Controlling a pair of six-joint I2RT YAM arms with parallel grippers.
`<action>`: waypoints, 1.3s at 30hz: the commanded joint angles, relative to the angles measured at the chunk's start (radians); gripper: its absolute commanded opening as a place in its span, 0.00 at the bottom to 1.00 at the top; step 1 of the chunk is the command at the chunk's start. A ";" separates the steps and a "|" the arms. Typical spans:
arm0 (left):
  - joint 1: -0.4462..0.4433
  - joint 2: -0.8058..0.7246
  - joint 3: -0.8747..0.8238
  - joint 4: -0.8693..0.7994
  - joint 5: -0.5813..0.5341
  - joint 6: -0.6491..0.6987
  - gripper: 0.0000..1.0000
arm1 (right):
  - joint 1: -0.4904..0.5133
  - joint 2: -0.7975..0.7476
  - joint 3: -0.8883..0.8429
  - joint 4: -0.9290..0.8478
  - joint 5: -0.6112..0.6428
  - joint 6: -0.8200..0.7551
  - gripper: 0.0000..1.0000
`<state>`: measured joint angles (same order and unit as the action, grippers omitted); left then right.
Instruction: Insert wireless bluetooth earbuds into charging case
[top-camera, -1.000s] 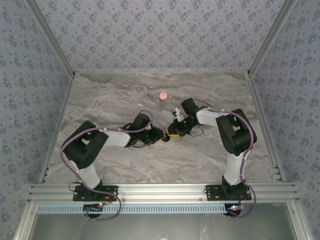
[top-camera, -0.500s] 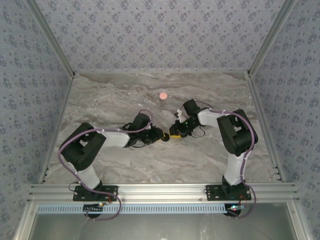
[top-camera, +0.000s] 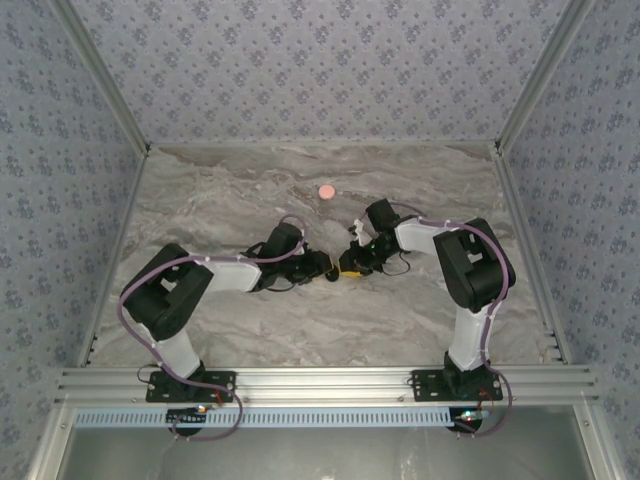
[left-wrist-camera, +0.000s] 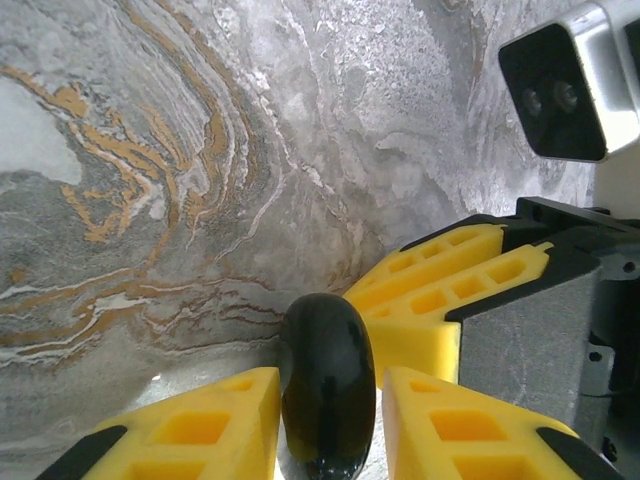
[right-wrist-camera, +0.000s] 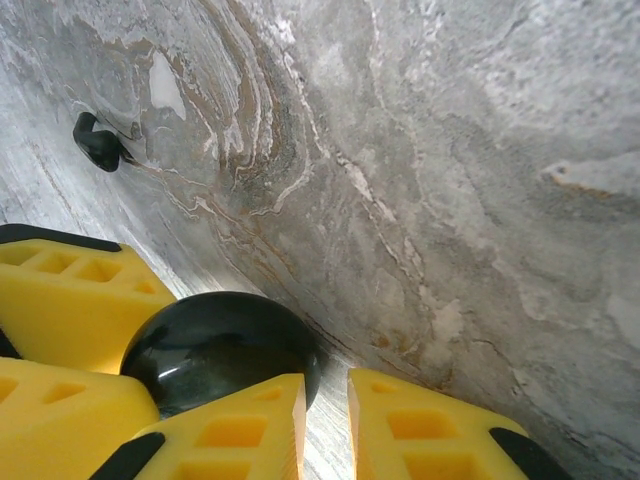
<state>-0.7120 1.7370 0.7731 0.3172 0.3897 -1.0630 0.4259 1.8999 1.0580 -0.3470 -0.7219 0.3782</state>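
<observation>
Bracketing a round black piece (right-wrist-camera: 215, 345), left pincer (left-wrist-camera: 330, 382), grip unclear; right pincer (right-wrist-camera: 326, 388) nearly closed, empty, with an earbud (right-wrist-camera: 98, 141) lying ahead-left.

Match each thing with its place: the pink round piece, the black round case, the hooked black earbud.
Things:
1. pink round piece
2. black round case
3. hooked black earbud

Places:
a. between the left gripper's yellow fingers
b. lying loose, not far from the case
c. alone toward the table's far edge

Pairs: 1-c, 2-a, 3-b
</observation>
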 joint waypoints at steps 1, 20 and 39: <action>-0.006 0.027 0.033 -0.025 0.021 0.025 0.32 | 0.004 0.016 -0.004 -0.007 -0.018 0.015 0.20; -0.014 0.010 0.053 -0.081 -0.006 0.056 0.23 | -0.003 -0.024 -0.014 0.016 -0.013 0.023 0.22; 0.119 -0.187 0.079 -0.013 0.196 0.214 0.22 | -0.171 -0.391 -0.107 0.075 -0.131 -0.036 0.40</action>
<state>-0.6182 1.6154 0.8062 0.2584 0.4942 -0.9226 0.2714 1.5826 0.9371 -0.2539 -0.7803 0.3927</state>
